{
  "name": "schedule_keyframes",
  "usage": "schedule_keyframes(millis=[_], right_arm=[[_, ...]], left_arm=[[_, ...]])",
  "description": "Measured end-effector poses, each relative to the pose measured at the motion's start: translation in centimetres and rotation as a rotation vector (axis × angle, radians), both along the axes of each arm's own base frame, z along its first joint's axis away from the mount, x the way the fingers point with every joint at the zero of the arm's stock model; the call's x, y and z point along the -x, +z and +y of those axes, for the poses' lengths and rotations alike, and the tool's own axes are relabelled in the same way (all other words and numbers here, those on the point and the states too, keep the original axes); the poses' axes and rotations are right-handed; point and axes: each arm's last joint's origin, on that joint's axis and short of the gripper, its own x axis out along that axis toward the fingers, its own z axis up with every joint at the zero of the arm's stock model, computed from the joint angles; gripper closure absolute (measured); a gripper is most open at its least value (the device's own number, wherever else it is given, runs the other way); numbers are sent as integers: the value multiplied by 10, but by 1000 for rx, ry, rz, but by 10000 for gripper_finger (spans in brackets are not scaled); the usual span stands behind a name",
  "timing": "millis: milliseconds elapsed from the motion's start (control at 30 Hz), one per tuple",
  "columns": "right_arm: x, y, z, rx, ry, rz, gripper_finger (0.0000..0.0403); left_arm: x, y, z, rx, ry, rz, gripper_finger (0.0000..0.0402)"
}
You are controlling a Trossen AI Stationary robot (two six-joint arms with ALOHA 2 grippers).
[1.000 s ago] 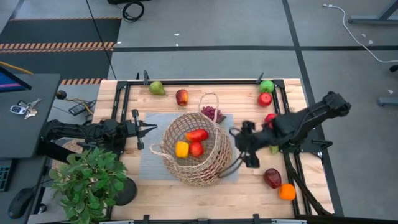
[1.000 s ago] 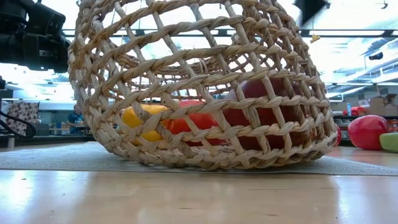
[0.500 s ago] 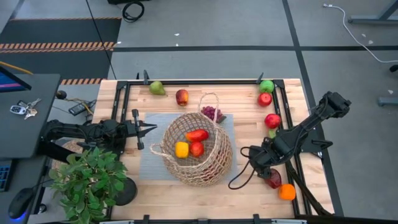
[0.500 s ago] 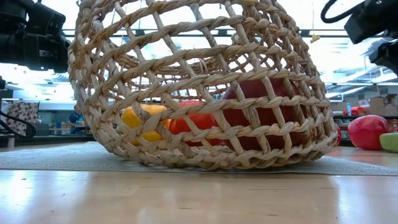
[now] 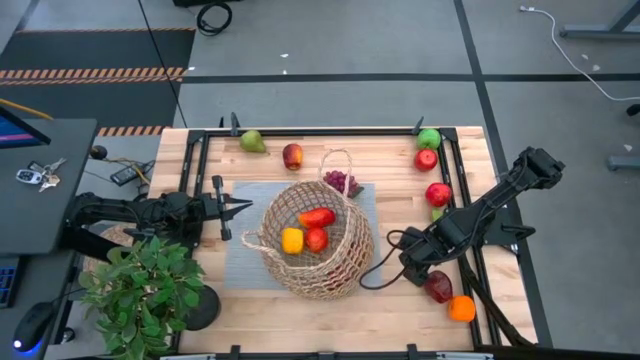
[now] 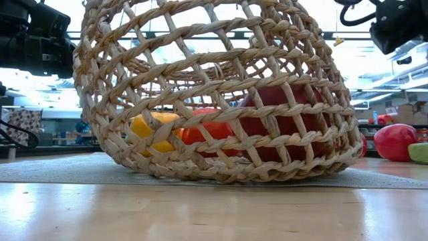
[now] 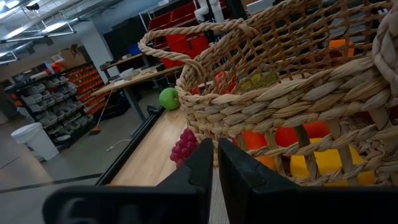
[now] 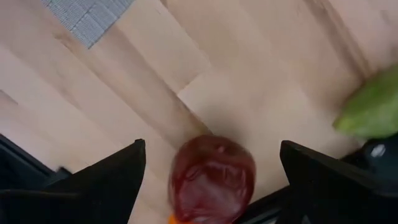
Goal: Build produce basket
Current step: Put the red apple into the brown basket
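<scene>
Round tan wicker basket in the middle of the table, on a grey mat, tipped a little to one side. Inside it: a yellow pepper, a red pepper and a red apple. Purple grapes just behind the basket, at the mat's far edge, by one thin loop handle.

More produce spread around: a green pear and a red-yellow apple near the far rail, a green apple with a red apple right beside it at the far right corner, another red apple lower down the right side. Dark red piece near the front right corner, an orange just beside it.

Right gripper hanging right over the dark red piece, fingers spread wide, not touching it, holding nothing. Left gripper held up beside the basket's left side, fingers pressed together, empty.

No words or labels to read anywhere.

Light wooden table with black rails. Potted green plant at the front left corner. Grey floor around, black-and-orange striped tape, keys on a dark desk at the left. Shelves with red bins far off in the left wrist view.
</scene>
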Motion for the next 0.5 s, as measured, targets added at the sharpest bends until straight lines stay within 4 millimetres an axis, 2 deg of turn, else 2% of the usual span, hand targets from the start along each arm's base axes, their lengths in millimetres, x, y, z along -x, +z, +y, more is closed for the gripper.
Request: schedule_keyframes(millis=[200,500], right_arm=[[1,-2,5,-9,-170,52,28],[6,-19,29,18,-294,168,28]], left_arm=[[0,0,0,0,0,0,367],[0,0,0,0,0,0,374]])
